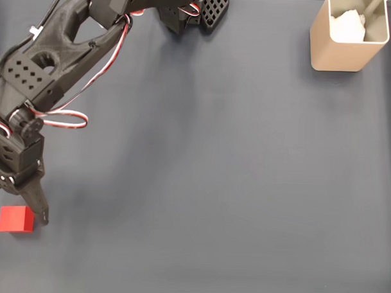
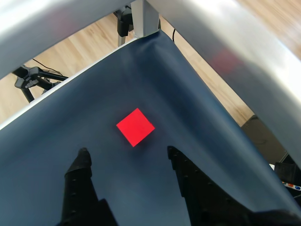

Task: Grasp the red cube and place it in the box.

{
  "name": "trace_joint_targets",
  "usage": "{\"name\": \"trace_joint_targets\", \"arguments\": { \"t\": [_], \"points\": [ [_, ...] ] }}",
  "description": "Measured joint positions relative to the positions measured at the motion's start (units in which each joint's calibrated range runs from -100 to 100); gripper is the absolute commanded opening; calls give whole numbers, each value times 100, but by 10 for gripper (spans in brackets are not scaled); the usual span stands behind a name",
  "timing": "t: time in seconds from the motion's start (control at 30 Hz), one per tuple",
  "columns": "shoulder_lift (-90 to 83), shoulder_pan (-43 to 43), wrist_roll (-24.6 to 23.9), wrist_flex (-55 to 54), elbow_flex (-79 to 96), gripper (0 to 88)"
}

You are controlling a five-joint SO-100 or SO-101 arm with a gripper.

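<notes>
The red cube, plain and matte, is sitting at the dark mat's near-left corner. The gripper is hovering open, seemingly just short of it.

The red cube is bright red all over, with no marks. The table has a dark blue-grey cloth, plain with no pattern. The box is tan, and something white sits inside it. The arm is black, with rows of little round holes, and red, white and black wires run along it. In the wrist view the hand is black, the floor is light brown wood, and the frame is silver-grey.
</notes>
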Motion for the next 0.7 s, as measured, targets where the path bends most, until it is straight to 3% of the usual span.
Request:
{"name": "trace_joint_targets", "arguments": {
  "t": [0.7],
  "points": [
    [894, -7, 147, -1058, -443, 402]
  ]
}}
